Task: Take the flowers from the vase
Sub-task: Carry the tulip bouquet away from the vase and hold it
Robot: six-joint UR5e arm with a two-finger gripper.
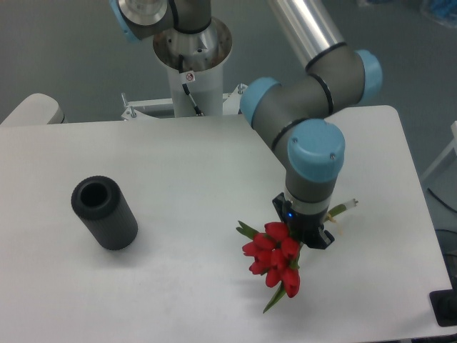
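The flowers (275, 259), a bunch of red tulip buds with green leaves, are at the right front of the white table, their pale stems (343, 207) sticking out to the right behind the wrist. My gripper (303, 232) stands over the bunch where buds meet stems and appears shut on it; its fingers are hidden under the wrist. The vase (104, 212), a dark grey cylinder with an open round mouth, stands empty far to the left, well apart from the flowers.
The arm's base column (191, 53) rises at the back edge of the table (178, 157). The arm's elbow (307, 78) hangs above the right half. The table top runs on below the flowers to the bottom of the picture.
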